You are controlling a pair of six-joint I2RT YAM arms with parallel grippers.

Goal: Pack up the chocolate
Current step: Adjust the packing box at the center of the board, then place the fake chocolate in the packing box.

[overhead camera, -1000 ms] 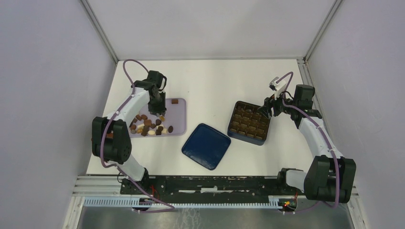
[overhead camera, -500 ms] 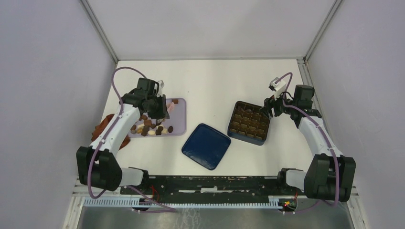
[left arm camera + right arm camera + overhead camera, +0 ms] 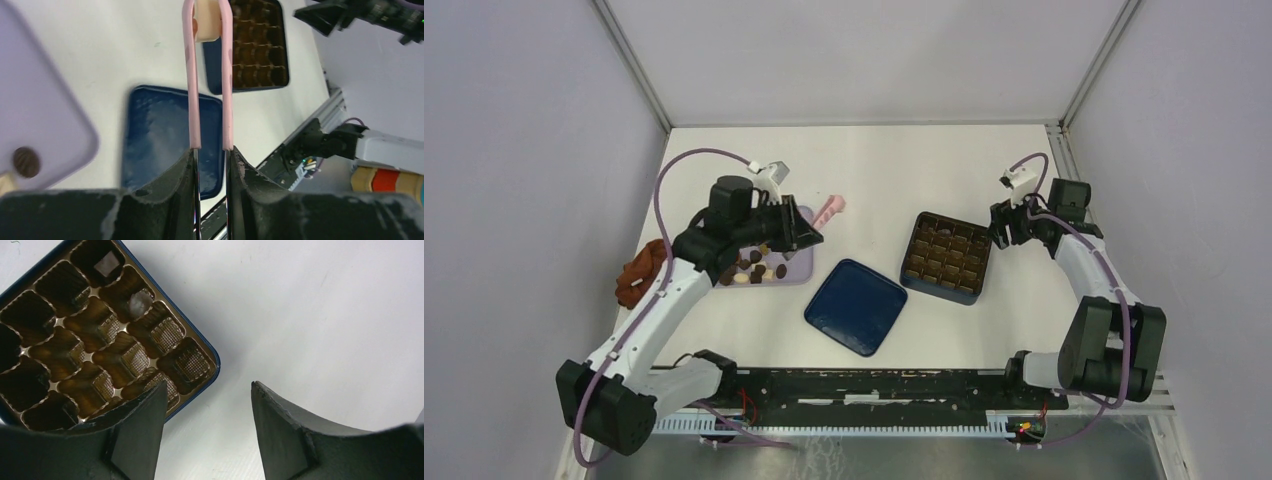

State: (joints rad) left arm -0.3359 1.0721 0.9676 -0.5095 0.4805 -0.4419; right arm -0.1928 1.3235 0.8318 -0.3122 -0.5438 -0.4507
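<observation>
Clamping left gripper (image 3: 211,150) on tongs (image 3: 192,90), nipping cream chocolate (image 3: 207,22), seemingly light, slippery, across its sides; holding right gripper (image 3: 209,390) agape at 3 o'clock.

Left pincer (image 3: 812,235): we see it clasping the pink tongs (image 3: 210,75), with a cream-white chocolate piece (image 3: 206,22) between their tips.
Lilac flat tray (image 3: 801,268): under and behind that pincer, with brown and cream chocolate pieces (image 3: 749,268) on it.
Dark blue square lid (image 3: 856,306): below the tongs, between tray and box.
Blue square box with brown compartments (image 3: 946,257): beyond the tong tips, and we find it just beside the right pincer (image 3: 210,390), whose jaws stand apart.
Reddish-brown cloth (image 3: 639,272): behind the left pincer, past the tray.
</observation>
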